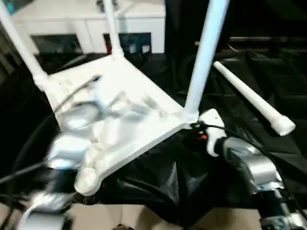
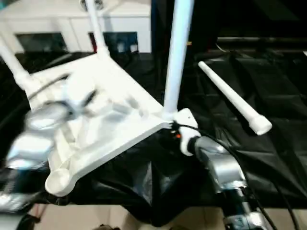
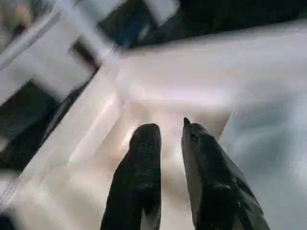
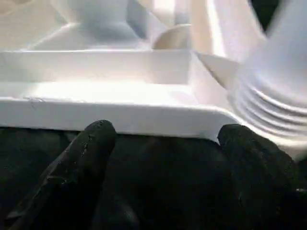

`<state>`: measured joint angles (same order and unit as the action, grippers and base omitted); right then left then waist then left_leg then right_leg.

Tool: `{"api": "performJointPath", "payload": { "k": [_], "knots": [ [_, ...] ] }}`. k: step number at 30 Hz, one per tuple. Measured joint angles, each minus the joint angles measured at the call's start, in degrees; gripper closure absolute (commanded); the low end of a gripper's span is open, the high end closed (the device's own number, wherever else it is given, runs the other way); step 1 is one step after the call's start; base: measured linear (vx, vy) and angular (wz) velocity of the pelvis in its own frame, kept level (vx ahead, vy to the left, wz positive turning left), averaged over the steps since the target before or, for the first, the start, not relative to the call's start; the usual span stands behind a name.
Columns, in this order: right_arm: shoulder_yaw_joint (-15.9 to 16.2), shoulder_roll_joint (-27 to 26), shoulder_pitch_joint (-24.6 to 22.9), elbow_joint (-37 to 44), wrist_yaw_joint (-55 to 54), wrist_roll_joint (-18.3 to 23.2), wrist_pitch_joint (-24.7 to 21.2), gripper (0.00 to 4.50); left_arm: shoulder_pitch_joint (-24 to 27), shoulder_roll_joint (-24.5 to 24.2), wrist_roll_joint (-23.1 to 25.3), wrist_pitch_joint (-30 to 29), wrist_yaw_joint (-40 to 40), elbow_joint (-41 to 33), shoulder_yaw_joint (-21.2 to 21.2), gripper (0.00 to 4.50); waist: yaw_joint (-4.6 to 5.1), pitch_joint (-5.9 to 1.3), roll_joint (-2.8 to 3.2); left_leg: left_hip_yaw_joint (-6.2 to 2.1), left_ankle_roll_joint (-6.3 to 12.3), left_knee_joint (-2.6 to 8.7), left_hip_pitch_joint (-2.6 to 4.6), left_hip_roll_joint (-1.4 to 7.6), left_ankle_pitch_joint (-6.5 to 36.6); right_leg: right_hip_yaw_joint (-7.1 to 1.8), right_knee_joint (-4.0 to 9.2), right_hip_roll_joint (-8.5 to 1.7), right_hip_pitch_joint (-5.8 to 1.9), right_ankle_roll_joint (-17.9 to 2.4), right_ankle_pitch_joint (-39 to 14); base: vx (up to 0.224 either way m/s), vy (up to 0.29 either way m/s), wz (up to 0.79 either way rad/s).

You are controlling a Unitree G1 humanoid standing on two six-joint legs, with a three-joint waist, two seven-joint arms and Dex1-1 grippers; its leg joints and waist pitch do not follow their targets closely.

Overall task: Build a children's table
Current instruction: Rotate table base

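The tabletop (image 1: 129, 112) is being seen upside down on the black-draped worktop (image 1: 268, 86), ribbed underside up, with three legs (image 1: 206, 52) standing in its corner sockets. A fourth leg (image 1: 249, 96) is lying loose on the cloth, well apart to the right. The right hand (image 4: 163, 143) is being held wide, just beside the near right corner, nothing gripped. The left hand (image 3: 170, 143) is being kept narrow over the underside, empty.
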<state>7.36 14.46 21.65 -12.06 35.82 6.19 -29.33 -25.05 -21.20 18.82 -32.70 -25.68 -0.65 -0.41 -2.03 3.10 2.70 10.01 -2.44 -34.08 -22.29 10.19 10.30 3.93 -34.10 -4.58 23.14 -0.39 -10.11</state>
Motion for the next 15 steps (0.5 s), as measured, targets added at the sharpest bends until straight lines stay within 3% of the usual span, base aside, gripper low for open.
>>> {"api": "performJointPath", "payload": {
  "k": [6, 7, 11, 15],
  "knots": [
    [0.1, -1.0, 2.2, -3.0, -2.1, -1.6, -0.4, 0.64, 3.6, -5.2, 4.1, -8.1, 1.1, -4.0, 1.4, 3.58, -0.28, 0.02, -0.46, 0.01, -0.04, -0.02, 0.07, -0.01, 0.0, -0.07, -0.07, 0.01, -0.04, 0.0, 0.0, 0.000, 0.000, 0.00],
    [0.2, -1.0, 2.5, -3.3, -2.4, -1.6, -0.5, 0.64, 4.5, -6.1, 5.2, -9.1, 1.1, -4.3, 1.3, 3.85, -0.22, 0.02, -0.46, 0.02, -0.04, -0.02, 0.09, -0.03, 0.0, -0.12, -0.06, 0.01, -0.05, -0.1, 0.0, 0.000, 0.000, 0.00],
    [0.3, -1.0, 2.6, -3.8, -2.9, -1.6, -0.5, 0.81, 7.3, -8.7, 7.3, -12.8, 0.2, -4.8, -0.1, 4.10, -0.25, 0.00, -0.51, 0.02, -0.04, -0.03, 0.09, -0.04, 0.0, -0.14, -0.07, 0.01, -0.07, -0.1, 0.0, 0.000, 0.000, 0.00],
    [0.0, -1.5, 2.6, -4.0, -3.2, -1.5, -1.3, 1.12, 9.5, -8.8, 3.9, -17.3, -4.4, -6.1, -2.2, 4.45, -0.44, -0.01, -0.53, 0.02, -0.04, -0.03, 0.10, -0.06, 0.0, -0.16, -0.07, 0.01, -0.07, -0.1, 0.0, 0.000, 0.000, 0.00]
  ]
}}
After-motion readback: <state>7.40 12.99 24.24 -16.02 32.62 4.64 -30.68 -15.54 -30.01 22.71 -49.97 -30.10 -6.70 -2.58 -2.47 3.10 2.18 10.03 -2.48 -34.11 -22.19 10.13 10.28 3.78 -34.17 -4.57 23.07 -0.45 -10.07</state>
